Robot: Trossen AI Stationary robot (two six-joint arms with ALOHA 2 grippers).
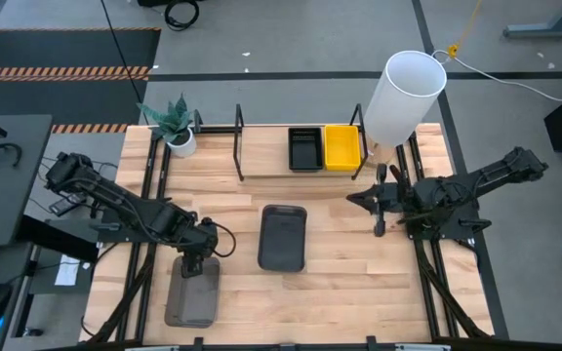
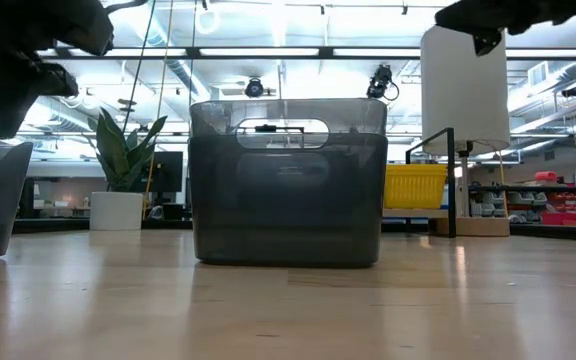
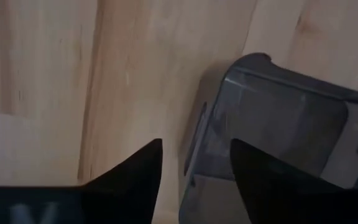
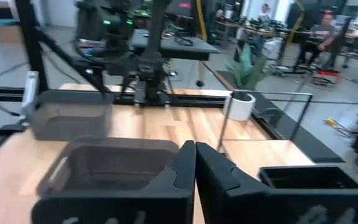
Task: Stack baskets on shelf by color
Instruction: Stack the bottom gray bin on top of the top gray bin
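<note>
Left pincer [image 1: 195,263] part open, empty, poised over the end wall of the near-left grey basket [image 1: 192,293] — one finger outside the rim, the other over the inside in the left wrist view. Right pincer [image 1: 380,201] closed on nothing, waiting right of the middle grey basket [image 1: 283,237]; black basket [image 1: 304,148] and yellow basket [image 1: 341,146] already side by side on the shelf [image 1: 261,162]. Risk — thin-wall pinch slipping or tipping the basket on lift, or snagging the shelf uprights.
</note>
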